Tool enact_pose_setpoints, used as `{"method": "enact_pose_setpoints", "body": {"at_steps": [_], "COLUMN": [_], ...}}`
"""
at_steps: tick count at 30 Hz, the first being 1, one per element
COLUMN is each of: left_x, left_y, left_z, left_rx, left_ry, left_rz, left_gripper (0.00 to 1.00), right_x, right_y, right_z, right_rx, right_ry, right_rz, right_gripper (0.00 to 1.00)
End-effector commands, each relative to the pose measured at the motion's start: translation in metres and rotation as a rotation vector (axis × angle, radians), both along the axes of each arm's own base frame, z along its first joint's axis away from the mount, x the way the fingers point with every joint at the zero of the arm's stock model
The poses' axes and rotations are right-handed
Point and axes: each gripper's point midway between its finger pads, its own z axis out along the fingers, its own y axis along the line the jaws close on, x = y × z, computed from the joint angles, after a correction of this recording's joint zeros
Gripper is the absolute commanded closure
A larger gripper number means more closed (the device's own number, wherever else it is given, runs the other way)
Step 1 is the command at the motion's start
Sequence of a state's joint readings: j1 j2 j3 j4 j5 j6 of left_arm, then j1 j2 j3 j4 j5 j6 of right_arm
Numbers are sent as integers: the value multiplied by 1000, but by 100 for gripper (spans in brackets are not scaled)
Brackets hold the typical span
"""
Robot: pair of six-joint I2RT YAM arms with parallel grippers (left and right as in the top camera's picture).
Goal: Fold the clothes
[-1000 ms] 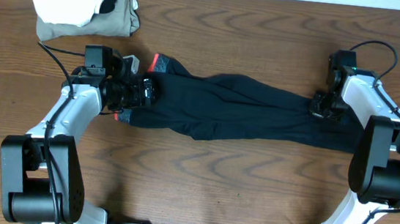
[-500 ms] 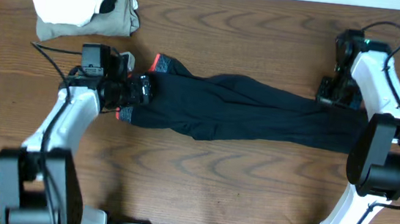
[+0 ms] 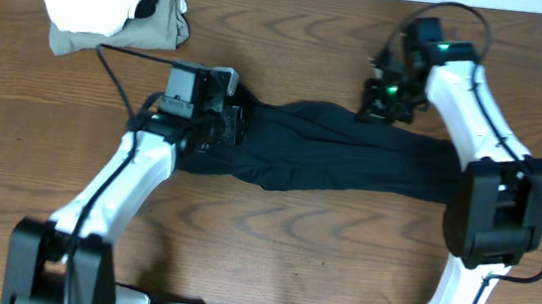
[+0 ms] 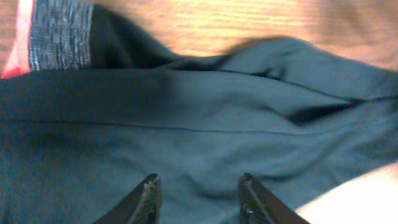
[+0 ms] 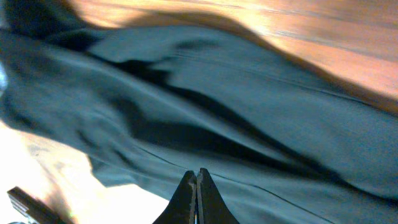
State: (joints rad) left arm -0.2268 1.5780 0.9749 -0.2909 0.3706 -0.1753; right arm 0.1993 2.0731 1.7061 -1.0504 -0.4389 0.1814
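Hovering over the clothes [image 4: 199, 118], left hand [image 4: 199, 178] stands part-open.

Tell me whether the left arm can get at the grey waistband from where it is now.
Probably yes. The grey waistband lies uncovered at the end of the black garment, just aside of the left hand, which hovers open over the fabric; nothing lies between them.

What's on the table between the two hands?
The black garment, bunched in folds, fills that stretch from left hand to right hand, seen overhead.
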Motion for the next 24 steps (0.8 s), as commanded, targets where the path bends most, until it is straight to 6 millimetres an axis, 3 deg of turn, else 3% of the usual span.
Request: {"method": "enact_pose_setpoints", "body": {"at_steps": [1,7,12,24], "left_x": [5,1,1,-4], "left_y": [7,7,7,9], "left_z": [-26,-60,-68,-89], "left_rx": [27,45,41,43], "left_ry": [56,142,165,226], "left_rz": [61,66,84,109], "left_gripper": [68,78,90,94], "right_x": [1,-3,-13,-33], "right_y": [27,64,87,110], "right_z": [5,2,-14,-52], "right_rx": [2,-9,-20,-44], "right_ry": [-17,-50,-28,57], "right_rz": [-11,20,61,117], "right_gripper": [99,99,99,99]}}
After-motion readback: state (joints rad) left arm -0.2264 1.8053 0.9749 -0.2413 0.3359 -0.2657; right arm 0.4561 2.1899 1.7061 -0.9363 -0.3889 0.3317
